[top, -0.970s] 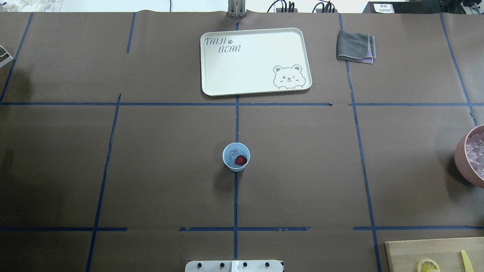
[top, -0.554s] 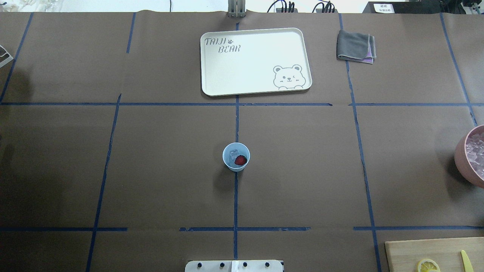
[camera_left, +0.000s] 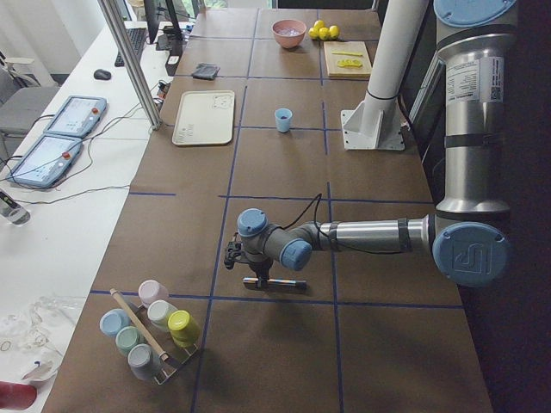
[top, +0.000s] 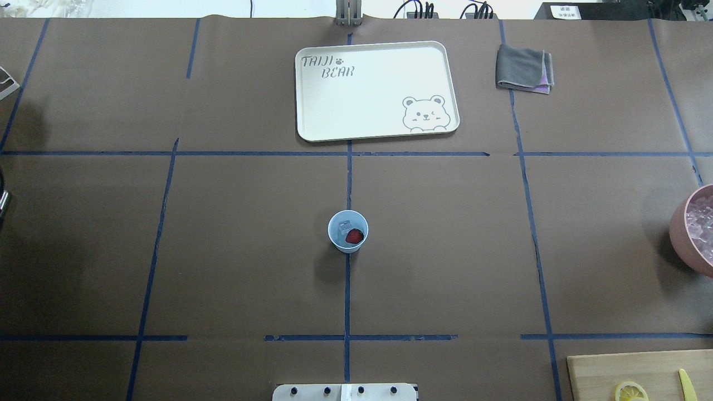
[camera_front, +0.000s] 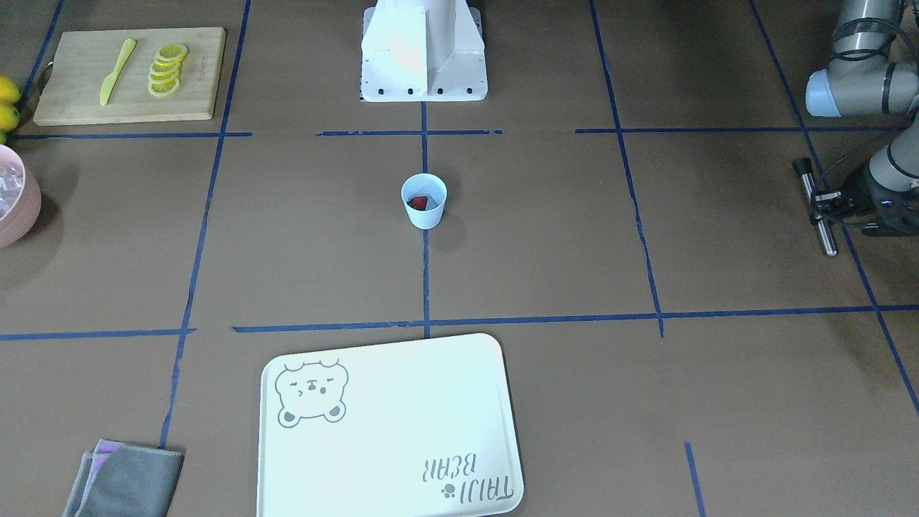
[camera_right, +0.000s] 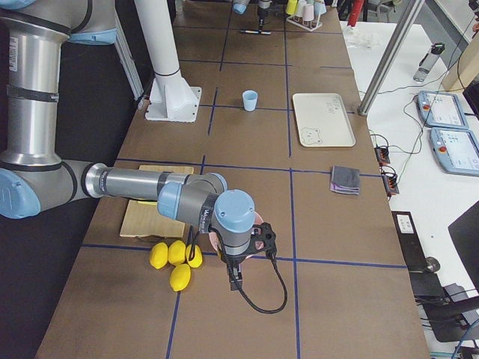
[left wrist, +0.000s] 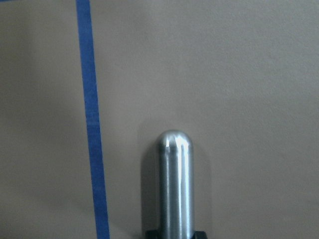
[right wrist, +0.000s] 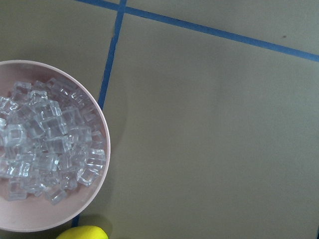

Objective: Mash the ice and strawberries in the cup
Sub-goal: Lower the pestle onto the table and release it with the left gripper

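Blue cup [camera_front: 423,208] stands mid-table with the strawberry [camera_front: 418,202] inside. Far off, the left gripper [camera_front: 822,208] squeezes a metal masher [camera_front: 826,238]. From above, ice [top: 345,226] sits in there too, and the masher's tip has just peeked into view at the left edge, still far from the cup. From the side, I can tell the right gripper is empty, but I cannot tell whether it is open.

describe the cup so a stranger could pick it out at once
Start at the big white bear tray and follow the blue tape line toward the robot's base. The cup stands alone on that line: small, light blue, no handle, holding a strawberry and ice, unlike the bigger pink bowl.
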Action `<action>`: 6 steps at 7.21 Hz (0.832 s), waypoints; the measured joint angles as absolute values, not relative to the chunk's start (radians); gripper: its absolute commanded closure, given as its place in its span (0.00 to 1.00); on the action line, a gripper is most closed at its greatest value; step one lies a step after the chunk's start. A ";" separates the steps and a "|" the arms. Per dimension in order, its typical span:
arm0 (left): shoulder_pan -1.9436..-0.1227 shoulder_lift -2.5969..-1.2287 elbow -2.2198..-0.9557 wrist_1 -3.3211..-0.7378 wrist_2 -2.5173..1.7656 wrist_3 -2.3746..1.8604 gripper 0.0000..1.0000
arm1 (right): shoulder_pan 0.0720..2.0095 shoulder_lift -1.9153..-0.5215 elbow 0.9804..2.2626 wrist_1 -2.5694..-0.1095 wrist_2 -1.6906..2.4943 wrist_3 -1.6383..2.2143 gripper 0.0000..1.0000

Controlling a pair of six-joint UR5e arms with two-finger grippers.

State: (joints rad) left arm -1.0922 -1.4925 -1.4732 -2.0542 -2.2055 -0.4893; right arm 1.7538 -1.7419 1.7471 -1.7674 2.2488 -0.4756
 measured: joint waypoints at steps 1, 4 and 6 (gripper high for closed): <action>-1.092 -1.493 -1.471 -2.059 -2.206 -0.490 0.00 | 1.755 -1.742 1.748 -1.767 2.249 -0.476 0.00; -1.092 -1.496 -1.480 -2.054 -2.208 -0.491 0.00 | 1.758 -1.743 1.749 -1.768 2.250 -0.476 0.00; -1.092 -1.499 -1.493 -2.048 -2.231 -0.491 0.00 | 1.760 -1.743 1.753 -1.768 2.250 -0.475 0.00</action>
